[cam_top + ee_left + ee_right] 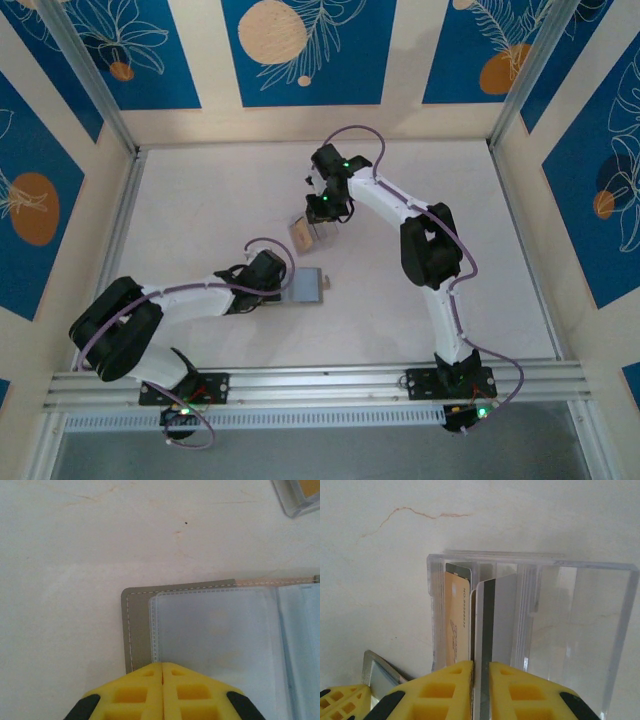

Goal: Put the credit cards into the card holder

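Note:
The card holder [215, 625] lies open and flat on the table, grey-edged with pale-blue clear sleeves; it also shows mid-table from above [308, 287]. My left gripper [162, 665] is shut, its yellow tips over the holder's near edge, seen from above [283, 283] at the holder's left side. My right gripper [481, 662] is part open at a pale credit card [492, 615] with a dark stripe, which stands on edge inside the clear case [580, 610]. A tan credit card [457, 615] stands just left of it in the same case. From above, the right gripper [322, 212] hangs over the case.
The clear plastic case [318, 237] stands a little beyond the card holder, and its corner [300, 497] shows in the left wrist view. A corner of the card holder [375, 667] lies close to the case. White table stretches around both, walled at the sides and back.

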`<control>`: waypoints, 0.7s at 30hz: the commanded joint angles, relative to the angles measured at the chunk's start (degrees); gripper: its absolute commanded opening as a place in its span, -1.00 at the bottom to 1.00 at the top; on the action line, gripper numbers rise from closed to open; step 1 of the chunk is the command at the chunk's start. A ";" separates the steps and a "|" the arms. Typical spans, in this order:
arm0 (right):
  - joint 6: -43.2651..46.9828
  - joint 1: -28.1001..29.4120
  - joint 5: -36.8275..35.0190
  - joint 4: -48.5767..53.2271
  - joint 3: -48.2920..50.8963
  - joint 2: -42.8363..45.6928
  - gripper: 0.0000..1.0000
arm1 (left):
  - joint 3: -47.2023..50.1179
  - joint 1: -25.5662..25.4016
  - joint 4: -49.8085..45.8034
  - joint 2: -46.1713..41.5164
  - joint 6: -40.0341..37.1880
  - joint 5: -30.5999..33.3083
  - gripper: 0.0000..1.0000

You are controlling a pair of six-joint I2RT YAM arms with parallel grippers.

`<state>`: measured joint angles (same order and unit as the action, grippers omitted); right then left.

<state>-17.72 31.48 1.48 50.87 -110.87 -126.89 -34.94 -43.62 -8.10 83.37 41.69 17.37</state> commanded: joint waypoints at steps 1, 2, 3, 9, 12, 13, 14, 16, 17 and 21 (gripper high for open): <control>0.67 -0.54 0.62 4.77 -0.07 -2.11 -0.64 | 2.54 -0.05 -5.00 2.74 0.76 -5.81 -0.88; 0.50 -0.63 0.78 4.72 -0.06 -2.23 -0.64 | 2.56 0.05 -5.01 2.76 0.76 -5.76 -0.88; 0.46 -0.72 1.02 4.61 -0.01 -2.22 -0.65 | 2.51 0.02 -5.09 2.73 0.76 -5.76 -0.87; -0.30 -2.07 5.79 3.66 0.84 -2.35 -0.60 | 2.39 0.03 -4.89 3.10 0.67 -5.94 -0.88; -0.56 -2.71 8.05 2.98 1.76 -2.49 -0.57 | 2.27 0.02 -4.74 3.11 0.67 -6.05 -0.88; -0.73 -2.79 8.21 2.92 1.93 -2.55 -0.57 | 2.32 0.02 -4.74 3.09 0.67 -6.03 -0.88; -0.75 -2.90 8.25 3.04 1.97 -2.57 -0.56 | 2.26 -0.04 -4.74 3.11 0.59 -6.03 -0.88; -0.92 -3.26 7.83 3.16 2.19 -2.41 -0.55 | 2.26 0.01 -4.66 3.11 0.59 -6.11 -0.88; -1.07 -3.42 7.55 3.18 2.27 -2.29 -0.55 | 2.29 0.01 -4.65 3.19 0.58 -6.20 -0.87; -0.52 -3.28 7.15 3.06 2.48 -1.45 -0.57 | 1.87 0.00 -4.72 3.54 0.36 -6.29 -0.88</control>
<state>-18.17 28.36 8.01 51.90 -109.47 -128.42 -34.94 -43.62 -8.08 83.42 41.69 17.06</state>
